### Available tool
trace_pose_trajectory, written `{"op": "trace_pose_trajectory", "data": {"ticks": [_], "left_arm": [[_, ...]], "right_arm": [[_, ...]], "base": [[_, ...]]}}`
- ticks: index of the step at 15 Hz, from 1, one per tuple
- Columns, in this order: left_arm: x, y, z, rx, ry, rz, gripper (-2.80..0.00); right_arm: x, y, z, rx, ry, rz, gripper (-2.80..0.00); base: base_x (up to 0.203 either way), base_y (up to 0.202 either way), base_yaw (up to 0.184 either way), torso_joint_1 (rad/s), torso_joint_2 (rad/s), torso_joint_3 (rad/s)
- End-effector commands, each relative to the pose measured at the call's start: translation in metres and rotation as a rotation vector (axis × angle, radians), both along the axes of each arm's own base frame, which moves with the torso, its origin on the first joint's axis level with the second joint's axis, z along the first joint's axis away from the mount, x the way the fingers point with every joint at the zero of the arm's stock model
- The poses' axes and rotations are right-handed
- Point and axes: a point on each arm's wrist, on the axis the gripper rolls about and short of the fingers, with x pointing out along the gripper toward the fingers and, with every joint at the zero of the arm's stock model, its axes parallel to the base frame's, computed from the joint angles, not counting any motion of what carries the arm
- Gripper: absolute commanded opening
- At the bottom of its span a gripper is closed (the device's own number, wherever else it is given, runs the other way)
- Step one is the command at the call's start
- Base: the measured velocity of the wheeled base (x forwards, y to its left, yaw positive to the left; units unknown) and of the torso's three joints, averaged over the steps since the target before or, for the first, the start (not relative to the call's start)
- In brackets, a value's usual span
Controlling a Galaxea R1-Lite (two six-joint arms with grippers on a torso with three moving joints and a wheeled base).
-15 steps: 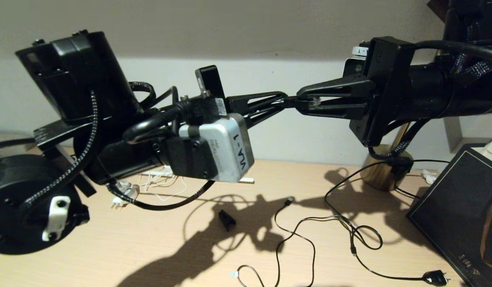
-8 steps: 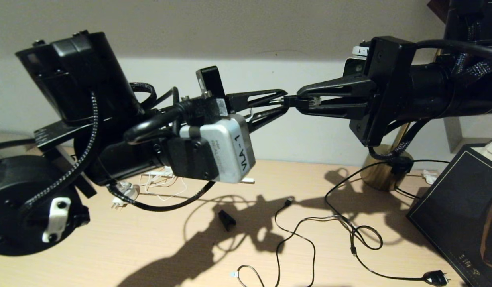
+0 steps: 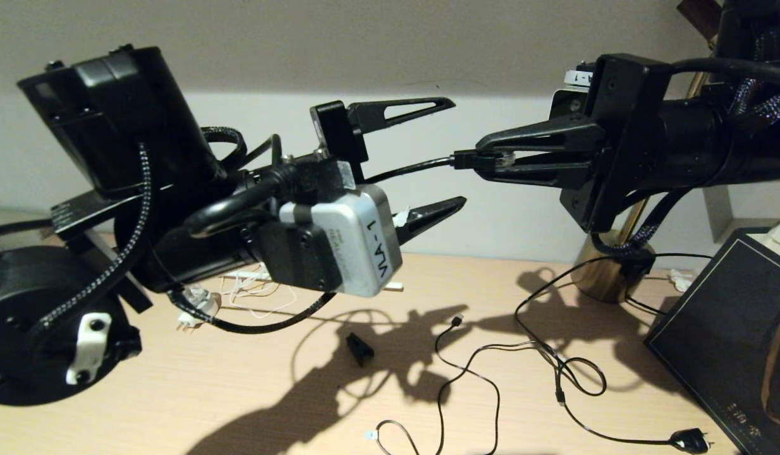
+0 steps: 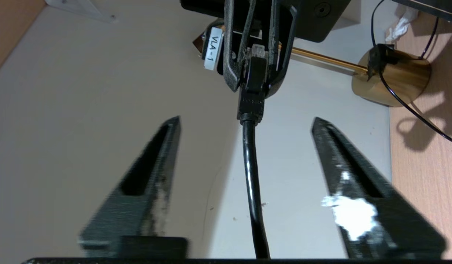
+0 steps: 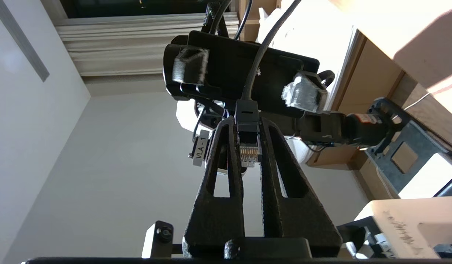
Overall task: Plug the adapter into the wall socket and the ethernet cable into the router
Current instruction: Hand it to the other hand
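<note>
A: Wooden desk (image 3: 251,404) below, pale wall behind, both arms raised mid-air. Left gripper (image 3: 456,153) spread wide, touching nothing. Right gripper (image 3: 485,159) clamped on the ethernet cable (image 3: 409,168) at its clear clip connector (image 5: 249,153), contacts facing the wrist camera.

B: Handling?

A: Judging by looks: light, cord stiff-ish and springy, likely to tug sideways. Connector tab probably brittle. Best hold is the black boot (image 4: 252,96) behind the clip, where the fingers (image 5: 218,154) sit now.

B: Blind spots?

A: Router and wall socket not visible. White plug (image 3: 191,313) on the desk half hidden by the left arm, can't tell if it's the adapter. Thin black cable (image 3: 466,373) lies further right.
</note>
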Motion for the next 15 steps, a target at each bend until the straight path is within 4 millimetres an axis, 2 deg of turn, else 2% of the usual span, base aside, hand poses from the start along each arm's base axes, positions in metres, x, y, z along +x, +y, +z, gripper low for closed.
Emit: {"op": "trace_pose_trajectory", "data": {"ticks": [1, 11, 12, 15], "left_arm": [[-0.003, -0.0006, 0.0026, -0.003, -0.018, -0.015, 0.0], [-0.007, -0.0037, 0.003, -0.005, -0.016, -0.033, 0.0], [-0.0065, -0.0036, 0.0027, -0.004, -0.016, -0.031, -2.8], [-0.0068, -0.0039, 0.0042, -0.009, -0.018, -0.033, -2.8]], "right_arm": [[-0.0012, -0.0009, 0.0014, 0.004, 0.009, 0.004, -2.8], [0.001, -0.0003, -0.0008, 0.001, 0.017, 0.0, -2.8], [0.001, -0.0003, -0.0008, 0.001, 0.016, 0.001, -2.8], [0.0015, -0.0001, -0.0019, -0.001, 0.019, 0.001, -2.8]], "base": [[0.0, 0.0, 0.0, 0.0, 0.0, 0.0], [0.0, 0.0, 0.0, 0.0, 0.0, 0.0], [0.0, 0.0, 0.0, 0.0, 0.0, 0.0], [0.0, 0.0, 0.0, 0.0, 0.0, 0.0]]}}
